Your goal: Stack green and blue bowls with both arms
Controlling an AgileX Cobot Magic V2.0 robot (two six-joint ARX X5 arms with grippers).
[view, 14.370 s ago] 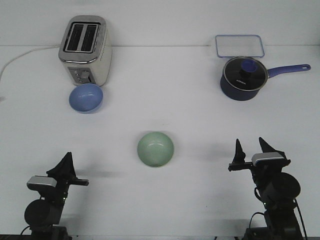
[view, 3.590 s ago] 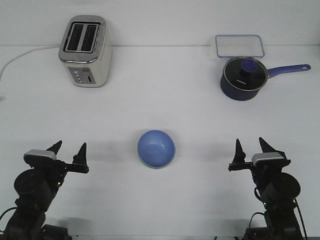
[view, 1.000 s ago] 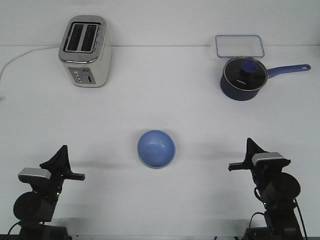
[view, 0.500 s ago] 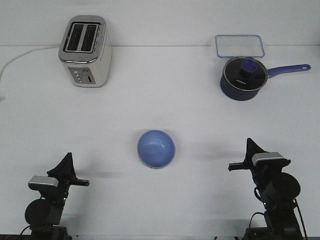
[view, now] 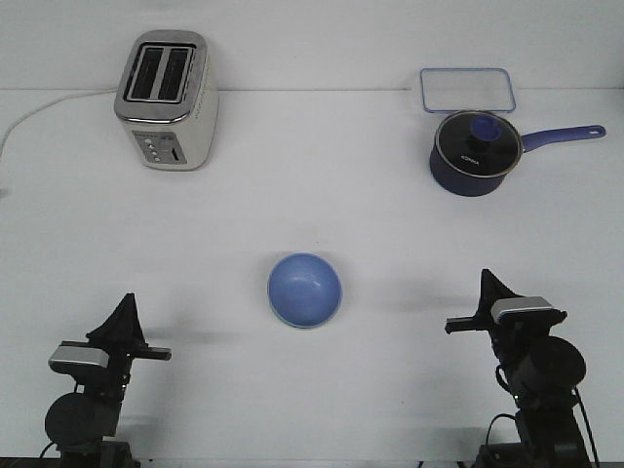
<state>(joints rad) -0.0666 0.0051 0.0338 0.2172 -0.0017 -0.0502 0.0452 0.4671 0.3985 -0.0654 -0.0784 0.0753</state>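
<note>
The blue bowl [view: 304,290] sits upright in the middle of the table, nearer the front. A thin pale edge shows along its lower rim; the green bowl is otherwise hidden beneath it. My left gripper [view: 126,305] is at the front left, well away from the bowl, with its fingers together in a single point and nothing in them. At the front right, my right gripper [view: 487,285] is also shut and empty, a good distance from the bowl.
A silver toaster [view: 166,99] with a white cord stands at the back left. A dark navy saucepan [view: 474,153] with a glass lid and long handle is at the back right, with a clear lidded container [view: 467,89] behind it.
My left arm has shifted slightly, its gripper rising a little. The right arm and the bowl have not moved.
</note>
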